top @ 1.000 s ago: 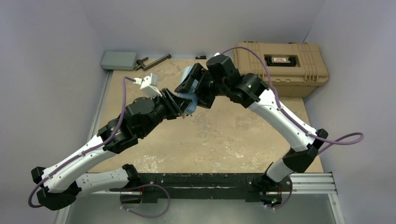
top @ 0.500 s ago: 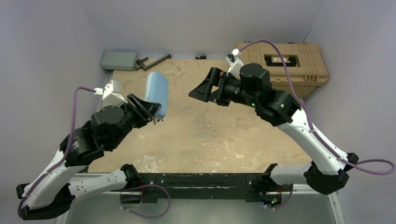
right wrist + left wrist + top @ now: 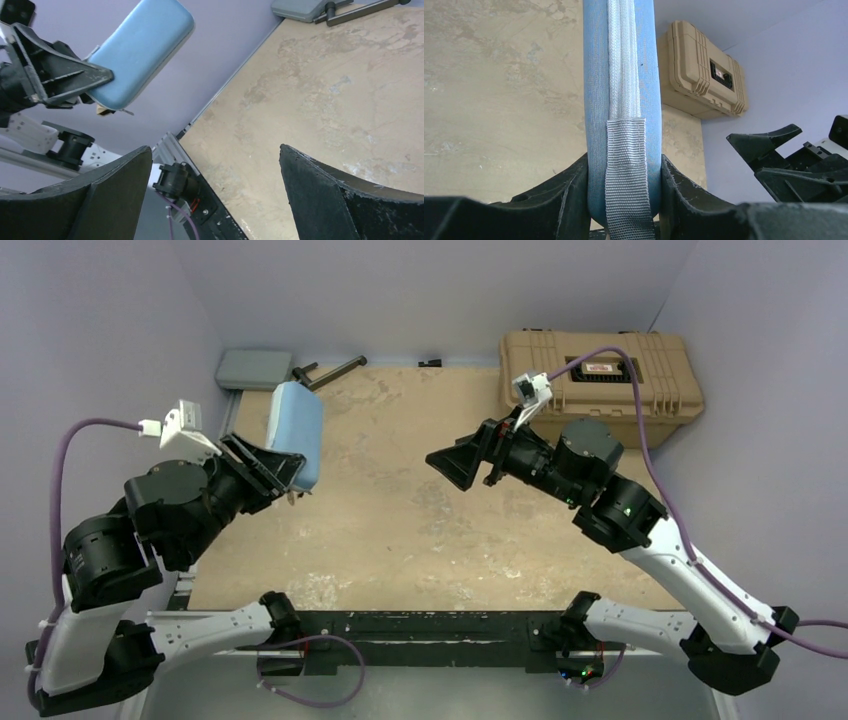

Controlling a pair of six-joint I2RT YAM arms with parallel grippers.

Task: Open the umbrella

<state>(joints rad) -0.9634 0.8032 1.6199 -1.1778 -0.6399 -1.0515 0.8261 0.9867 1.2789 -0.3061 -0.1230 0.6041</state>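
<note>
The umbrella is folded in its blue fabric pouch. My left gripper (image 3: 275, 468) is shut on this pouch (image 3: 298, 435) and holds it in the air over the table's left side. In the left wrist view the fingers (image 3: 574, 185) press both sides of the pouch (image 3: 621, 75), whose grey webbing strap hangs between them. My right gripper (image 3: 450, 462) is open and empty over the table's middle, pointing left toward the pouch, well apart from it. The right wrist view shows its jaws wide (image 3: 215, 150), with the pouch (image 3: 142, 50) and the left gripper (image 3: 65, 75) at the upper left.
A tan hard toolbox (image 3: 600, 375) stands at the back right, also in the left wrist view (image 3: 699, 65). A grey flat case (image 3: 255, 368) and a black rod (image 3: 335, 370) lie at the back left. The table (image 3: 450, 530) is mottled tan.
A second ago both grippers met at the pouch over the table's middle. The left arm has drawn back left with the pouch; the right gripper let go and drew back right.
</note>
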